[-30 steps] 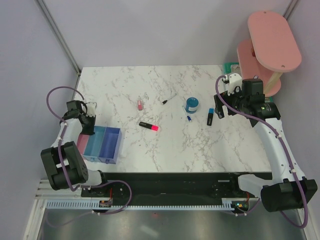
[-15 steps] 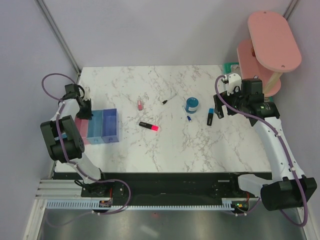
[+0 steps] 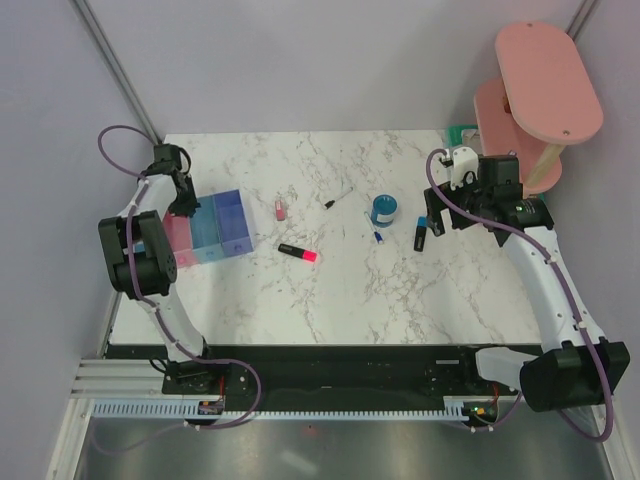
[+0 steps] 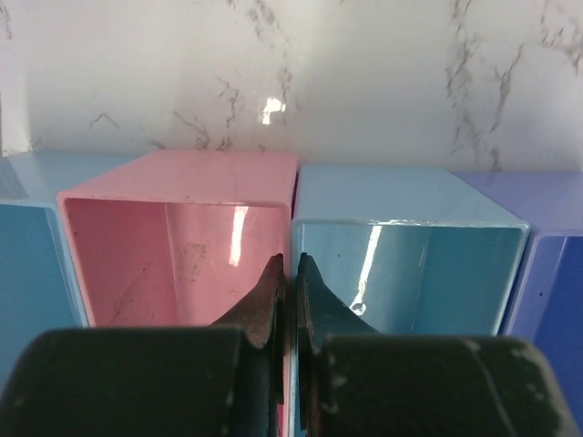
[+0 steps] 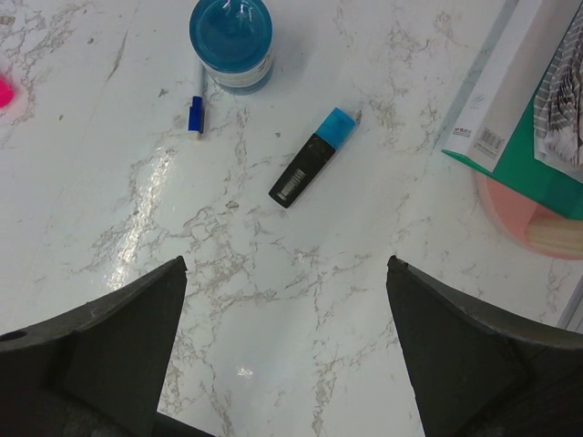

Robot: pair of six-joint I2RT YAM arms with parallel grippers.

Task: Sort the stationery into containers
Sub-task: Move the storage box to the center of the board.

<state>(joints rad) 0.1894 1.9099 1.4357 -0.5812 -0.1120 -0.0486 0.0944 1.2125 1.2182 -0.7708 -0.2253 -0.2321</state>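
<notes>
Tabletop (image 3: 380, 300) is white marble. Nearest my side, pink highlighter (image 3: 298, 251) lies mid-table. Left of it, trays (image 3: 215, 226) sit skewed; I read left pincer (image 4: 289, 273) pressed together on the wall between the pink and light-blue compartments. On the right, right pincer (image 5: 284, 264) hangs spread over the tabletop, gripping nothing. Just beyond its fingers lies blue highlighter (image 5: 312, 157), not touching. Farther out: pot (image 5: 230, 36), blue pen (image 5: 195, 107) just beside it. Farthest: eraser (image 3: 280, 209) and black pen (image 3: 337, 198), apart.

Violet-blue container (image 4: 557, 255) cropped at edge, green tray (image 3: 457, 130) mostly behind shelf (image 3: 545, 80)
</notes>
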